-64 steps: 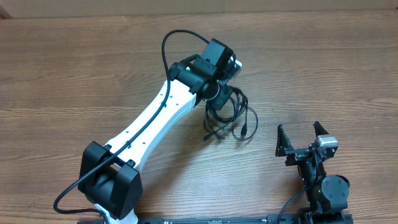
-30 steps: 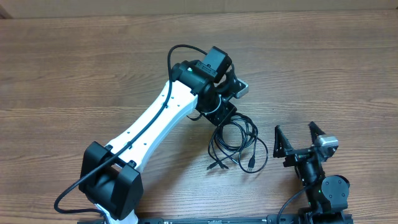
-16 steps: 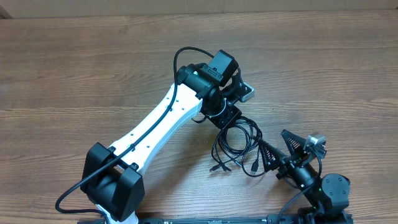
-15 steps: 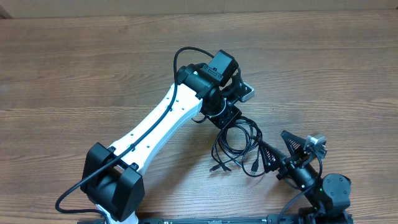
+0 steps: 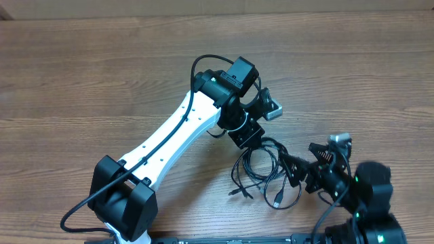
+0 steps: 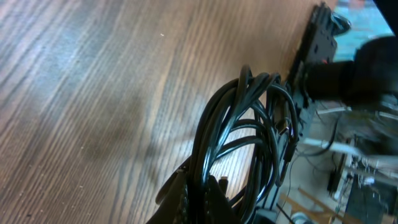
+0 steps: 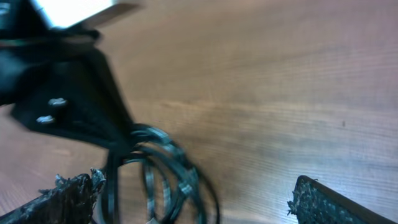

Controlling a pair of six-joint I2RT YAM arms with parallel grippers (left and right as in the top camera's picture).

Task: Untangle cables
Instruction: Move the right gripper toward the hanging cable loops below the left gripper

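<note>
**Left claw clamped on the bundle, right claw wide open beside it**

The left claw (image 5: 248,133) is pinched shut on the far end of a tangle of thin black cables (image 5: 261,169) with small plug ends. The bundle trails from that grip toward the near edge. Its long axis runs roughly far-to-near, with the loops fanned out and the plugs at the near end. Can't tell whether the lower loops rest on the wood or hang just above it.

The right claw (image 5: 306,163) has its jaws spread wide and holds nothing. It sits just beside the bundle's right flank, pointing left at it. Its own wrist view shows the loops low between the two fingertips. It's the free arm and the one nearest the loose loops.

Likely next move is a short reach left to take one strand across the bundle's axis, then pull sideways away from the left grip.

The surface is a flat brown wood-grain counter (image 5: 102,81). There's bare wood to the right and on the far side for pulling. The white left arm (image 5: 176,129) blocks the left side.
</note>
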